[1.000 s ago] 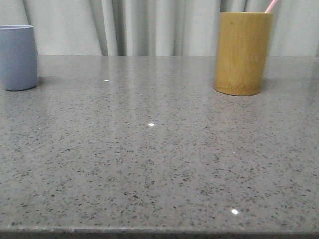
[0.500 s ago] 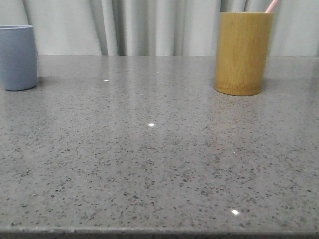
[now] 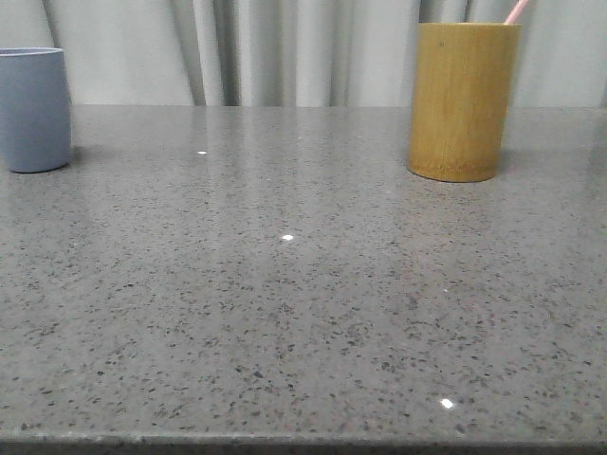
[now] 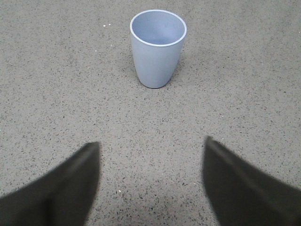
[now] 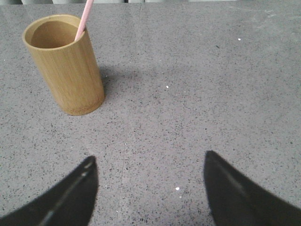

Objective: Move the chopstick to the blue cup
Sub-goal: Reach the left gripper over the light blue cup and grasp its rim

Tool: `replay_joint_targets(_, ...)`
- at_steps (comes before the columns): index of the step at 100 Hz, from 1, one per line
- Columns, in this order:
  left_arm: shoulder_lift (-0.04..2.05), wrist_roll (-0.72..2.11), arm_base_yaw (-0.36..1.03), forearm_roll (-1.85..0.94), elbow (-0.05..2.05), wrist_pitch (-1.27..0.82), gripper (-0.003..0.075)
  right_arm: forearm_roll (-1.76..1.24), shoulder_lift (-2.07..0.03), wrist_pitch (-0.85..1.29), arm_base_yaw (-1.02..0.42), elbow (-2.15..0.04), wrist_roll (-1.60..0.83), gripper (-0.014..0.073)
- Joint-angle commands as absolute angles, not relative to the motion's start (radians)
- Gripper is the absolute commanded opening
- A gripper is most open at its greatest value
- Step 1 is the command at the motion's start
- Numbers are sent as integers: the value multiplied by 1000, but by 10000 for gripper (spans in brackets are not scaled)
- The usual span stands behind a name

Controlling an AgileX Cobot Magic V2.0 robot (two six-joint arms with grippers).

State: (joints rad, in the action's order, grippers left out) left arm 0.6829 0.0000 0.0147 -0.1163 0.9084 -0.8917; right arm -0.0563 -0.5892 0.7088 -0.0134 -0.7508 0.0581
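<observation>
A pale pink chopstick (image 3: 517, 10) leans out of the yellow-brown bamboo holder (image 3: 463, 100) at the back right of the table; it also shows in the right wrist view (image 5: 85, 18), in the holder (image 5: 66, 66). The blue cup (image 3: 33, 109) stands upright and empty at the back left, and shows in the left wrist view (image 4: 157, 48). My left gripper (image 4: 150, 146) is open and empty, above the table a short way from the blue cup. My right gripper (image 5: 149, 160) is open and empty, off to one side of the bamboo holder. Neither gripper shows in the front view.
The grey speckled stone table (image 3: 285, 284) runs to a front edge at the bottom of the front view. A pale curtain (image 3: 285, 47) hangs behind the table's back edge.
</observation>
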Motion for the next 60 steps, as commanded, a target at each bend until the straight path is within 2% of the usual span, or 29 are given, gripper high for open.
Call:
replay_joint_targets(1,691,6,17,-131,943,-822,599,-60,-596,630,-10,-789,59,559)
replay_joint_targets(29,734,0,17,-141,972,-753,596,-60,-596,630,-10,-789,59,559)
replay_joint_targets(60,1073,0,17,-147,1196,-750,564,-65,-596,630,-10,-789,59,559)
